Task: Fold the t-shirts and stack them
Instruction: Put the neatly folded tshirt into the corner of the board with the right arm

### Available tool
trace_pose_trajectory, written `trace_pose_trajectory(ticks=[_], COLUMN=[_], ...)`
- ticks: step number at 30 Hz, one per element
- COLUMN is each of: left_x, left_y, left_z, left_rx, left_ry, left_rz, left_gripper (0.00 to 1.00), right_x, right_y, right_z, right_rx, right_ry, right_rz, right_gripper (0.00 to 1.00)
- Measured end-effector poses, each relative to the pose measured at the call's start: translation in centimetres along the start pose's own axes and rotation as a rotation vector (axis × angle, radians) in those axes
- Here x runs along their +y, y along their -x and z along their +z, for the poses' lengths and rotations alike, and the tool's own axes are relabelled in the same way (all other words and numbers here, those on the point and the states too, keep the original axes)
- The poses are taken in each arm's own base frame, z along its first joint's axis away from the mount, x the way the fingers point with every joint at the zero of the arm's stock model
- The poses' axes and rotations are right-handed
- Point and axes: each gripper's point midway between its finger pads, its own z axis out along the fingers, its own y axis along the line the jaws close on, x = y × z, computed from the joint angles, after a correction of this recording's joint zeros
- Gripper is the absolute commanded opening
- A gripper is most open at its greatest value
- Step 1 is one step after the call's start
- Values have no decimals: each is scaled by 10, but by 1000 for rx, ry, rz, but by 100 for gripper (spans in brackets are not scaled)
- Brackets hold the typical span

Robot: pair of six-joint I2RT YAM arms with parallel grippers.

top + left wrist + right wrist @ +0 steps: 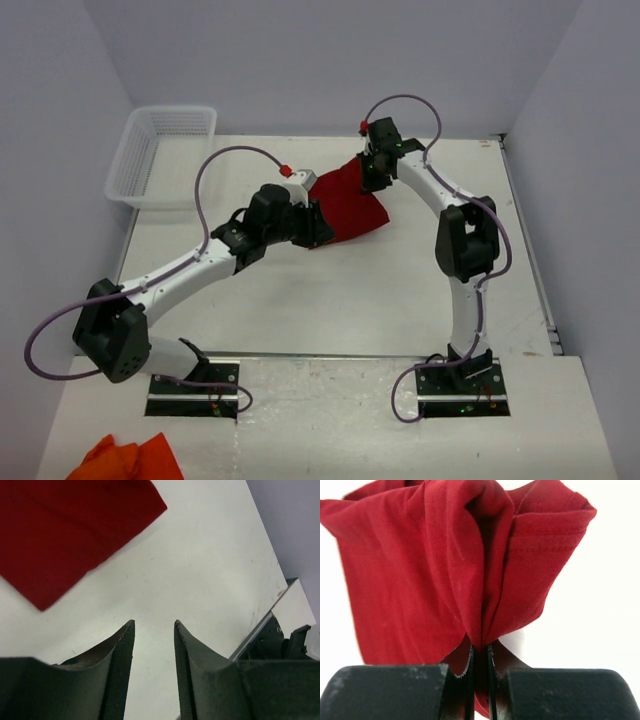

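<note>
1. Holding pattern noted: t-shirt [350, 205] sits mid-table [300, 310], slightly toward the far side. It's a folded bundle w/ the far end lifted and the rest lying flat.
2. Right gripper [374, 170] is clenched on a bunched pinch of the shirt's far edge. Left gripper [318, 226] has its jaws parted w/ nothing between them. It's at the near-left edge of the cloth, over bare table.
3. My read of the step: shirt already folded, R moving it to the far right of the table. R holds the raised edge, L is free to take a new grip.
4. To do it well I'd bring L onto the nearest corner and pinch all layers, not just the top one. Then move both arms together so the edge stays taut and lands square. R's grip is on a gathered wad, so I expect creases unless it's spread before laying down.
5. View diffs:
   - R wrist cam shows several layers and a hem squeezed between the pads; top cam shows only a red blob there.
   - L wrist cam shows a straight folded edge and a clear gap to the jaws; top cam hides this behind the wrist.
   - Top cam alone shows the basket [160, 155] far-left and an orange cloth [125, 458] near the L base.
</note>
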Motion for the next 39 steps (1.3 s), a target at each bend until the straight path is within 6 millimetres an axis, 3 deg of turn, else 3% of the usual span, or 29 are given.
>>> trace_pose_trajectory(ticks=[7,13,18,25,31,37,39], left_x=[-32,-38,-33,-27,-22,-17,-16], left_y=[-15,-20,-29,-41,-48,-58,-61], left_z=[-45,-68,-74,-77,-78,-73,-71], left_rx=[-34,-50,-23,15,45,89,103], left_ry=[-53,-66,-45,-30,-18,-4,-3], left_rz=[26,33,30,34,52,54,55], left_gripper=[40,40,40,40,40,40,40], right_x=[-86,-166,-218,-262,-310,-371,-384], right_y=[5,11,27,46,30,23,25], right_z=[1,0,-5,3,10,-13,-21], right_rx=[14,28,7,-5,46,40,29], right_ry=[-228,-408,-529,-652,-725,-804,-821], right_rz=[54,104,104,32,35,92,99], right_gripper=[0,0,0,0,0,0,0])
